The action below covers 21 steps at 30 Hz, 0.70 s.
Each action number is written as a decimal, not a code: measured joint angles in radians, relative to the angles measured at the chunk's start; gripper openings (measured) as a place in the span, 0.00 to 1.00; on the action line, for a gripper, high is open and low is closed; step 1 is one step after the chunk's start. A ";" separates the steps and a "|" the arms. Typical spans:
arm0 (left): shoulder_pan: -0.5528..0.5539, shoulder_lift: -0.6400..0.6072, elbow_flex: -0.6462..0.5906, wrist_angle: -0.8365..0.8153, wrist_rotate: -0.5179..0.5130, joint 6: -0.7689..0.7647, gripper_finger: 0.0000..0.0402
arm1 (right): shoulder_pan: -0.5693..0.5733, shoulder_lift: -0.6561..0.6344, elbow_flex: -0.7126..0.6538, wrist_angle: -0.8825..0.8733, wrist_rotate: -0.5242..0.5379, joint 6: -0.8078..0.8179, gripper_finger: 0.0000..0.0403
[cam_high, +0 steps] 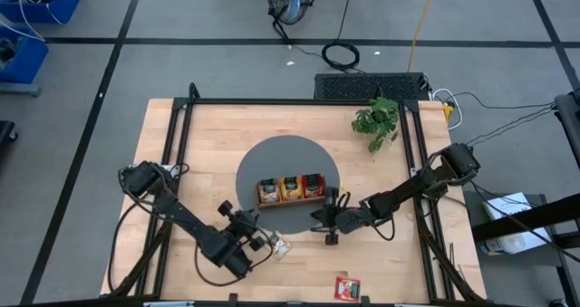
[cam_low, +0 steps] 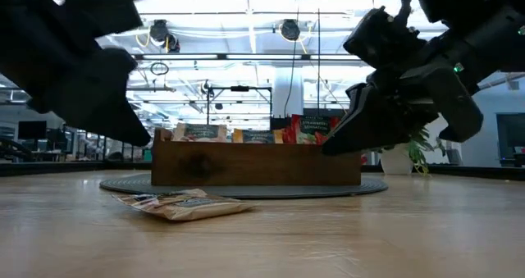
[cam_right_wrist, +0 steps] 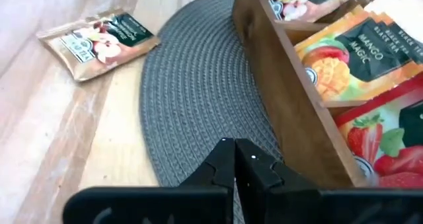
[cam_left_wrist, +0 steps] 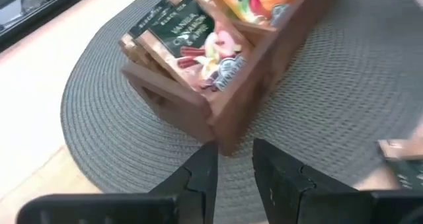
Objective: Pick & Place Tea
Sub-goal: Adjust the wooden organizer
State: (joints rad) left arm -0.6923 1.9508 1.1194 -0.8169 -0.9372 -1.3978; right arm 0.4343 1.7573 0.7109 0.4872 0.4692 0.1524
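Left gripper [cam_left_wrist: 232, 168] narrowly parted, empty, near tray [cam_left_wrist: 264, 59]. Right gripper [cam_right_wrist: 234, 163] closed, empty. Beige packet [cam_high: 280, 247] on table.

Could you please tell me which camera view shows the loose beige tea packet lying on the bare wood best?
The right wrist view: the flat beige-brown tea packet lies face up with its print readable. The high view shows it small beside the left gripper; the low view shows it edge-on; the left wrist view catches only a corner.
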 joint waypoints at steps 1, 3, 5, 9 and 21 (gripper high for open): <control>-0.008 -0.003 0.000 -0.001 0.000 -0.001 0.25 | 0.007 0.000 0.000 0.004 0.005 -0.001 0.00; -0.023 -0.006 0.000 -0.001 0.000 -0.009 0.25 | 0.034 -0.010 0.000 0.002 0.045 -0.010 0.00; -0.035 -0.007 0.000 -0.006 0.000 -0.019 0.25 | 0.066 -0.032 0.000 -0.009 0.108 -0.023 0.00; -0.044 -0.007 0.000 -0.015 0.028 -0.039 0.25 | 0.129 -0.090 0.000 -0.104 0.292 -0.028 0.00; -0.100 -0.008 -0.024 -0.060 0.062 -0.072 0.25 | 0.188 -0.182 -0.016 -0.571 0.581 0.358 0.00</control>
State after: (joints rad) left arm -0.7921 1.9427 1.0954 -0.8770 -0.8756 -1.4703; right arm 0.6224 1.5753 0.6948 -0.0837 1.0500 0.5102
